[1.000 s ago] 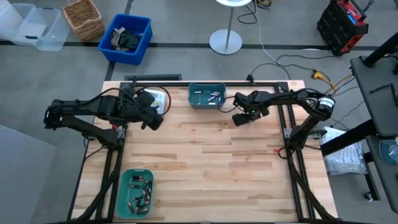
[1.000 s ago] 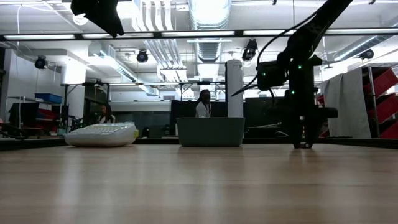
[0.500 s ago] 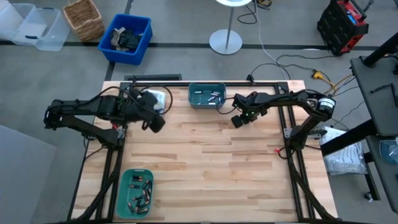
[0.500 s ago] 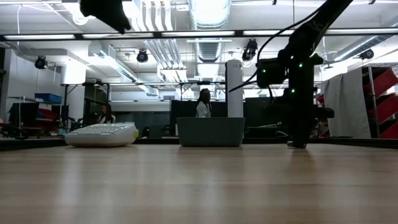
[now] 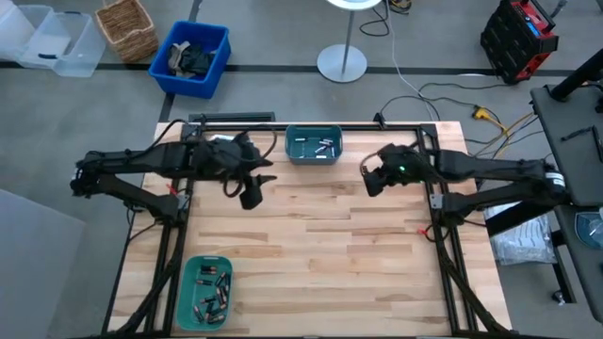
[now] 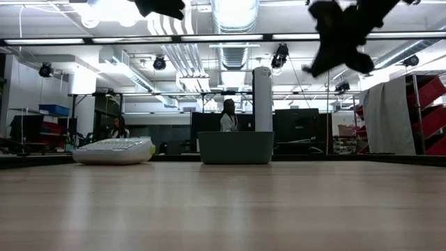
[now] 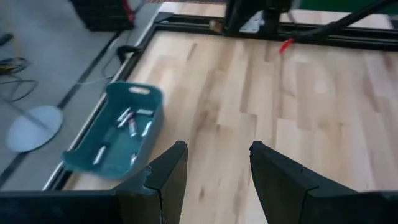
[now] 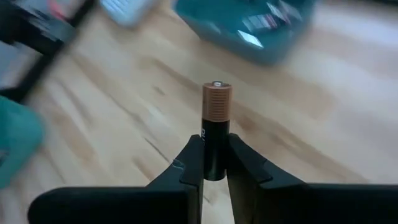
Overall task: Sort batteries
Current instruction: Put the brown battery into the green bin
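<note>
The right gripper [image 8: 214,163] holds a single battery [image 8: 216,127] upright between its jaws, black body pinched at the lower half and the copper-coloured end sticking up clear of the fingers [image 8: 249,171]. In the high view this gripper [image 5: 370,178] hangs over the wooden worktop [image 5: 311,254] to the right of the teal bin at the far edge [image 5: 313,144], near it but not above it; the low view shows it raised well off the surface. That bin holds a few batteries [image 7: 127,121] lying loose on its floor, perhaps five or six, though they are too small to count with confidence. The left gripper [image 7: 214,165] has its jaws standing wide apart with nothing between them, and bare wood shows through the gap. From above it [image 5: 251,193] sits over the worktop to the left of the same bin, also lifted clear of the surface. A second teal bin [image 5: 205,292] rests at the near left corner of the worktop, well apart from both arms, packed with many more batteries [image 5: 213,292] heaped together. A white label-maker with a keypad [image 6: 113,150] lies on the worktop at the far left, beside the first bin as the low view shows it.
</note>
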{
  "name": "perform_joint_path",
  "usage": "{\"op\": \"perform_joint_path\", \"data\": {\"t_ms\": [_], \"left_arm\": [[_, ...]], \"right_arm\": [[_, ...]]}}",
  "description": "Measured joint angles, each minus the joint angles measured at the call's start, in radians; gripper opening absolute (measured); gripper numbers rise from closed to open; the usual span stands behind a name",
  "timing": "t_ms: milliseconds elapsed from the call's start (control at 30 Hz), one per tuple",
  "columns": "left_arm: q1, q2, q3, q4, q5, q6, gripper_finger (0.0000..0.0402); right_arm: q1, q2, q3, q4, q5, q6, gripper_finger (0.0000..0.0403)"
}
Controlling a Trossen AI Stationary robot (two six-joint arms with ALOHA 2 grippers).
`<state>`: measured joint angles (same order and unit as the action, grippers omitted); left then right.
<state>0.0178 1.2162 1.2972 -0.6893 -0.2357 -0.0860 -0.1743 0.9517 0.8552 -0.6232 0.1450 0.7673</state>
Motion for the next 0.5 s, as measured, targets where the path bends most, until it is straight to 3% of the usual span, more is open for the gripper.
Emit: {"op": "perform_joint_path", "data": {"t_ms": [100, 200, 500], "left_arm": [[0.036, 0.036, 0.000, 0.054, 0.097, 0.027, 0.0155], [0.059, 0.066, 0.000, 0.076, 0.170, 0.029, 0.0155], [0.065, 0.115, 0.000, 0.152, 0.235, 0.041, 0.0155]], "right_arm": [[0.065, 0.004, 0.038, 0.049, 0.080, -0.030, 0.0034], [0.101, 0.064, 0.098, 0.055, 0.092, -0.123, 0.0034], [0.137, 0.331, 0.370, 0.053, 0.081, -0.539, 0.0034]]}}
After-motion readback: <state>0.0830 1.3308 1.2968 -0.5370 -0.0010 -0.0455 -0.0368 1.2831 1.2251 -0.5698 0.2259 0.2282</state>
